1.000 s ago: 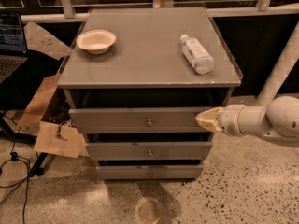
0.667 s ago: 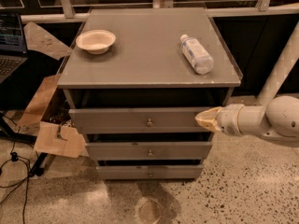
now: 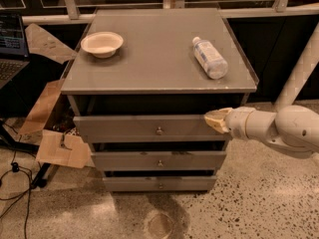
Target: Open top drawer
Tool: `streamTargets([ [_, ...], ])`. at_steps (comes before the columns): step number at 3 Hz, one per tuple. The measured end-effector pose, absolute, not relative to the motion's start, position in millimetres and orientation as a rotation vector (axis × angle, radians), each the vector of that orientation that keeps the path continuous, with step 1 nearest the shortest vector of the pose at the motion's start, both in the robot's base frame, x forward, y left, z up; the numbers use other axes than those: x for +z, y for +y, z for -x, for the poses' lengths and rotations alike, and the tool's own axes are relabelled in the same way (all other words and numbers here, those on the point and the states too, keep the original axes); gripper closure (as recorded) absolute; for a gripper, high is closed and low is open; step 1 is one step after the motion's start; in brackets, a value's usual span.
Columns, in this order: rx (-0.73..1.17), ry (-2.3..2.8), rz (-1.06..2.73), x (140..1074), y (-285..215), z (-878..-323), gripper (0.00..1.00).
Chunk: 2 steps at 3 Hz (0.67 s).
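At right edge of top drawer [image 3: 124, 128]: gripper [image 3: 212, 121], state unclear; cabinet top [image 3: 154, 59] holds bowl [image 3: 101, 44], bottle [image 3: 210, 58]; speckled floor [image 3: 259, 198].

grey cabinet top [image 3: 154, 63] bears bowl [image 3: 101, 44] and bottle [image 3: 210, 58]; end effector [image 3: 213, 121] below front-right edge.

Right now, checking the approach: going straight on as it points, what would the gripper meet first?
Likely the top drawer, the right end of its front, beside which the gripper sits; depth is unclear.
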<state>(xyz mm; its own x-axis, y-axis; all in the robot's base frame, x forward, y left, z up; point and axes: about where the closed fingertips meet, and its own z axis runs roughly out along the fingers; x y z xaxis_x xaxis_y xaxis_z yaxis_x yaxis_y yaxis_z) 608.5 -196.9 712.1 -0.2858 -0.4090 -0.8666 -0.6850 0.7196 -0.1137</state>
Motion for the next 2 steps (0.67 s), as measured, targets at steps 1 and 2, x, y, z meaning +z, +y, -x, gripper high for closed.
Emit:
streamTargets([
  [1, 0.334, 1.908, 0.801, 711, -196, -627, 1.0],
  [2, 0.306, 1.938, 0.758, 699, -199, -649, 1.0],
])
